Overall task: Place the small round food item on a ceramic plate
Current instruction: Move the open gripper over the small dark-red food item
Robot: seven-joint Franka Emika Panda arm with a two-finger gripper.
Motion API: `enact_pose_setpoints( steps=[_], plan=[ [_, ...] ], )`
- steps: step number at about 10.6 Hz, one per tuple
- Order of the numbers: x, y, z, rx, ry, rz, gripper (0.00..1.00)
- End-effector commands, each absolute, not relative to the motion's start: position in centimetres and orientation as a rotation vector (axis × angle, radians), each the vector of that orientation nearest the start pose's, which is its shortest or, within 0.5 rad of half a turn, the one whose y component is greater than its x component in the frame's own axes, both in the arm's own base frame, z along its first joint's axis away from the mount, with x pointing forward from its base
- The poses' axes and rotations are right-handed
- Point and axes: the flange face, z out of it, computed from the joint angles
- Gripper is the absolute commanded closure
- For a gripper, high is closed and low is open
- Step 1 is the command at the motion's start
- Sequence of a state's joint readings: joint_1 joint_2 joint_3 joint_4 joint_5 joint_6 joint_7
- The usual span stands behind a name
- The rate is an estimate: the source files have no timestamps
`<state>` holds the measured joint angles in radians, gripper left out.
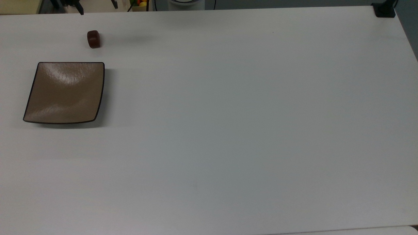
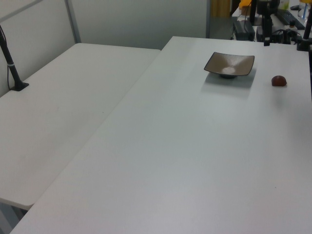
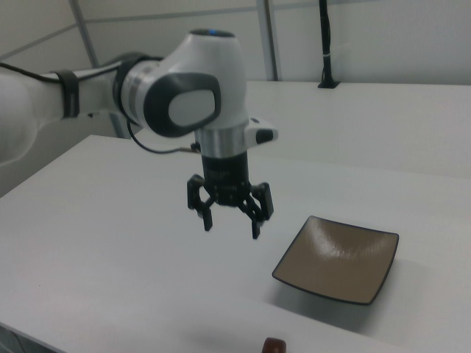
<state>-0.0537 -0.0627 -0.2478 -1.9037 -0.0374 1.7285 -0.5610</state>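
In the right view, nearest the camera, the small round food item (image 3: pixel 274 344) sits on the white worktop (image 3: pixel 110 265) at the bottom edge, a dark reddish-brown, smooth, slightly blocky lump. In the top view (image 1: pixel 93 39) it lies with its slightly longer side running up and down the picture, just beyond the plate's far edge and apart from it. The ceramic plate (image 3: pixel 337 259) is square, glossy tan-brown with a thin dark rim and upturned corners, and lies flat and bare. Farther back in the right view, the claw (image 3: pixel 231 219) hangs above the worktop, pointing straight down, its fingers spread apart and holding nothing.
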Motion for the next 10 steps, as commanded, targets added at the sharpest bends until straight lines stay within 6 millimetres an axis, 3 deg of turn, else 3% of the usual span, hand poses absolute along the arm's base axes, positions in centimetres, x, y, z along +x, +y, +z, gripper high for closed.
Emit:
enact_pose_setpoints(
  steps=[1, 8, 10],
  plan=[
    [48.9, -18.1, 47.1, -3.112, -0.428, 0.183, 0.00],
    [45.9, -21.0, 39.8, -3.117, -0.427, 0.231, 0.00],
    [45.2, -21.4, 38.4, -3.126, -0.540, 0.241, 0.00]
  ],
)
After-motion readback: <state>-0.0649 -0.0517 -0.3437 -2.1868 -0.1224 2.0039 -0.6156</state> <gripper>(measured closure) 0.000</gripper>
